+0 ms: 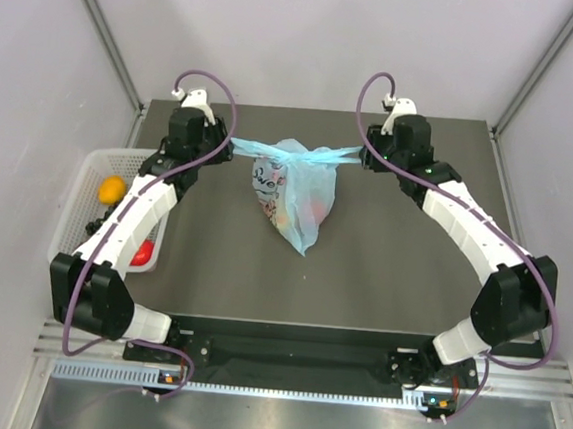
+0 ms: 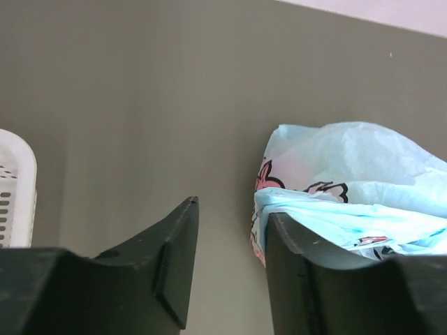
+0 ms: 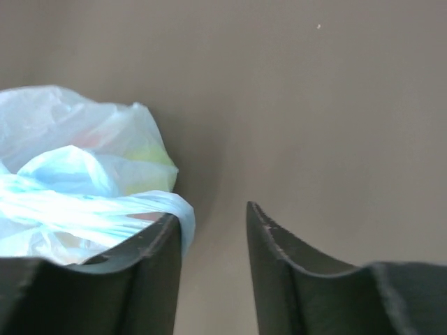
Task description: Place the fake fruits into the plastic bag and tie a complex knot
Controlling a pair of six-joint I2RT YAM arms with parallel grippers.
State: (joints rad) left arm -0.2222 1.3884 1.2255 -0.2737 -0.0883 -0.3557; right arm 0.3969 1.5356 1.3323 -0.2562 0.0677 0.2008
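We find the twisted light-blue plastic knot (image 1: 294, 155) stretched left-right by the desk's (image 1: 411, 286) far edge, midway between left end effector (image 2: 232, 208) and right end effector (image 3: 212, 211), both parted.

Plastic bag (image 1: 293, 200) lies on the desk (image 1: 392, 274), centre, toward the far side. Its wide end is far, its narrow end points near. Fake fruits (image 1: 312, 212) sit inside it.

Knot (image 1: 294, 155) sits at the bag's far end, with two ends running sideways, one to each side.

Left hand (image 1: 230, 145) is just left of the knot. The left end is draped over one finger (image 2: 307, 293), not in the gap between the two. Right hand (image 1: 362, 157) is just right of the knot, with the right end resting on one finger (image 3: 140, 279) the same way.

Basket (image 1: 75, 196) sits at the desk's left edge, partly under the left arm (image 1: 131, 216). Inside it, the far fruit (image 1: 112, 190) is toward the far end and the near fruit (image 1: 142, 254) toward the near end, beside the arm.
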